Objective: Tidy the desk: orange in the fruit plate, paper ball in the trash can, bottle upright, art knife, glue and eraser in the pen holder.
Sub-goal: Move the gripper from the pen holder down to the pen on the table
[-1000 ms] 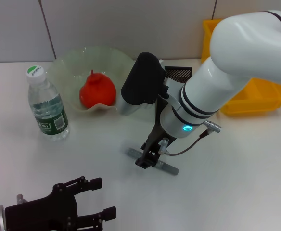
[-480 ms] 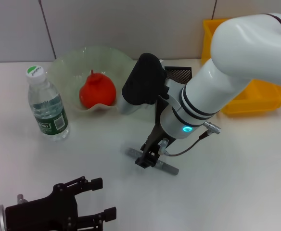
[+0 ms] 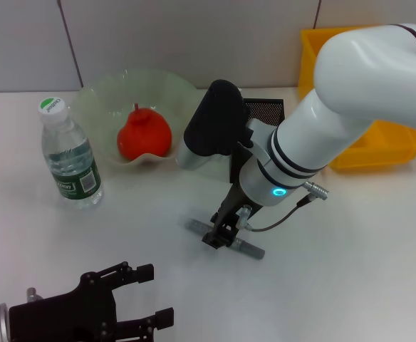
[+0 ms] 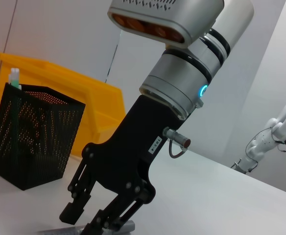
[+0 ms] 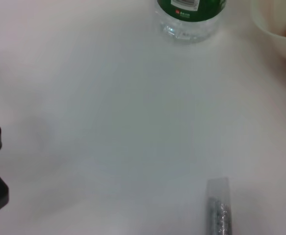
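Observation:
The grey art knife (image 3: 247, 247) lies flat on the white desk, and one end of it shows in the right wrist view (image 5: 217, 208). My right gripper (image 3: 220, 239) is down on its middle, open, with a finger on each side (image 4: 91, 223). The orange (image 3: 144, 134) sits in the pale-green fruit plate (image 3: 94, 100). The bottle (image 3: 69, 160) stands upright at the left. The black mesh pen holder (image 4: 33, 134) is behind the right arm, with a green-capped tube standing in it. The yellow trash can (image 3: 386, 146) is at the back right. My left gripper (image 3: 140, 303) hovers open at the near left. Paper ball and eraser are out of view.
The bulky white right arm (image 3: 336, 107) reaches across the desk's middle and hides most of the pen holder in the head view. Grey wall panels close off the back. Bare white desk lies between the bottle and the knife.
The right arm has held still above the knife. Nothing has moved.

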Available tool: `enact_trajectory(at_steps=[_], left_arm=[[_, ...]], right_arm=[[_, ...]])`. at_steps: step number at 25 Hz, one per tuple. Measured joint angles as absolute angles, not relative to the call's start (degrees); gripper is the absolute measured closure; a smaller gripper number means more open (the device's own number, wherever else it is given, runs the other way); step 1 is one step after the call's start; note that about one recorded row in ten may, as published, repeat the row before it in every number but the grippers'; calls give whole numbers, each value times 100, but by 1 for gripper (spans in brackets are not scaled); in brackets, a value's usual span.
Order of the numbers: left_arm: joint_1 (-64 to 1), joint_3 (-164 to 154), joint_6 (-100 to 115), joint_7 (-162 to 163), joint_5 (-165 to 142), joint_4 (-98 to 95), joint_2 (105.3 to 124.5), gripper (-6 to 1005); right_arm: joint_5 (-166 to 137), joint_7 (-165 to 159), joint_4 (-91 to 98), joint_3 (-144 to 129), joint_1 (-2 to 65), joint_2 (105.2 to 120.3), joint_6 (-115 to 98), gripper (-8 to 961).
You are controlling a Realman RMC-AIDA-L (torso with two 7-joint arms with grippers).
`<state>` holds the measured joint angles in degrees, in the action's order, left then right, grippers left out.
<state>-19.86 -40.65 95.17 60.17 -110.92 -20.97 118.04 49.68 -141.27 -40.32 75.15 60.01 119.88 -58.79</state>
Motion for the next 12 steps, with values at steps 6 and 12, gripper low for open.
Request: enact_trajectory(at_steps=[6, 12], left_arm=[[-1987, -4063, 9518, 6020, -11092, -2105, 11803, 138], [-1986, -4060, 9519, 6021, -11090, -2110, 11803, 138]], right_arm=[[4968, -14131, -4033, 7514, 5971, 11988, -5825, 592], [4966, -14132, -4037, 7515, 5987, 11988, -5872, 593]])
